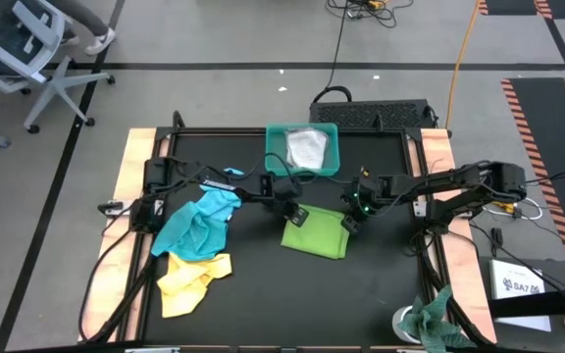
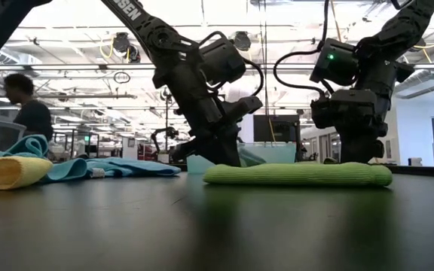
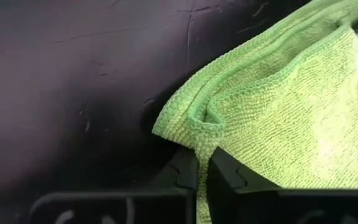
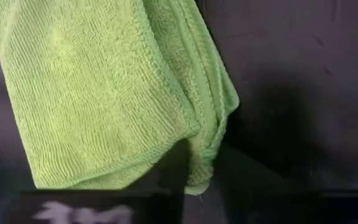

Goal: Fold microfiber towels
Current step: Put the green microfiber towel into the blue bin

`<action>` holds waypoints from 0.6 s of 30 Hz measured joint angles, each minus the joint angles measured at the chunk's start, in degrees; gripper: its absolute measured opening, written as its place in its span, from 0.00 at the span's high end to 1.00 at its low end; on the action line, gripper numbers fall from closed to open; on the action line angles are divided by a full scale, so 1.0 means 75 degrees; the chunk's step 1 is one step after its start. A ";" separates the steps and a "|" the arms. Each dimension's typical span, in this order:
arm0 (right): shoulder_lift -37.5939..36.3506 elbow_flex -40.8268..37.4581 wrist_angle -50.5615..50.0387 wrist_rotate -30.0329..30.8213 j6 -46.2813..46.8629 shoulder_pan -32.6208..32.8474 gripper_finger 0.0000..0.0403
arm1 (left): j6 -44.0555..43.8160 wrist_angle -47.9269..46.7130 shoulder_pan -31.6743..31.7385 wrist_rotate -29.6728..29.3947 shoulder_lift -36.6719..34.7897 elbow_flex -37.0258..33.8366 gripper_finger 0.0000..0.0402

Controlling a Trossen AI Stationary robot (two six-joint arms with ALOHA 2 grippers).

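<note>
A lime green towel [image 1: 314, 237], folded into a rectangle, lies flat on the black table [image 1: 263, 294]; in the low view the green towel [image 2: 296, 175] is a low flat pad. My left gripper [image 1: 296, 217] is shut on its far left corner, and my right gripper [image 1: 349, 223] is closing on its far right corner. A turquoise towel [image 1: 199, 222] lies crumpled at the left, its near end on a yellow towel [image 1: 192, 280]. A pale grey towel [image 1: 307, 147] lies in the teal tray. My left gripper pinches the green towel's corner [image 3: 201, 134] between its two fingers, where hemmed edges of several layers meet. The fingers slant down at it from the table's left. The towel lies on the table. My right gripper has the towel's other far corner [image 4: 205, 155] between its fingers [image 4: 174, 169], on the stacked edges of several layers. It slants down from the table's right. The towel rests flat on the table.
The teal tray [image 1: 275, 157] stands at the far middle, just behind both grippers. A mottled green-and-white rag [image 1: 428, 320] lies at the near right corner. Bare black table lies in front of the green towel. A person [image 2: 29, 113] is in the room beyond.
</note>
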 joint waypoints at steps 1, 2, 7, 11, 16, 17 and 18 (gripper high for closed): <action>0.0003 0.0000 0.0018 0.0019 0.0000 0.0000 0.89 | -0.0035 0.0021 -0.0003 0.0005 0.0003 0.0000 0.96; 0.0003 0.0000 0.0032 0.0099 0.0001 0.0006 0.94 | -0.0055 0.0024 -0.0003 0.0006 0.0005 0.0000 0.96; 0.0003 0.0000 0.0334 0.0307 -0.0012 0.0006 0.98 | -0.0057 0.0043 -0.0006 0.0014 0.0003 0.0003 0.98; -0.0002 0.0000 0.0539 0.0308 0.0017 0.0006 0.99 | -0.0064 0.0041 -0.0007 0.0020 0.0002 0.0003 0.98; -0.0008 0.0000 0.0529 0.0289 0.0209 0.0070 0.99 | -0.0170 0.0031 -0.0009 0.0026 -0.0071 0.0006 0.99; -0.0008 0.0000 0.0523 0.0289 0.0230 0.0120 1.00 | -0.0173 0.0019 -0.0017 -0.0046 -0.0118 0.0006 0.99; -0.0013 0.0000 0.0507 0.0286 0.0253 0.0192 1.00 | -0.0191 -0.0010 -0.0023 -0.0177 -0.0208 0.0001 0.99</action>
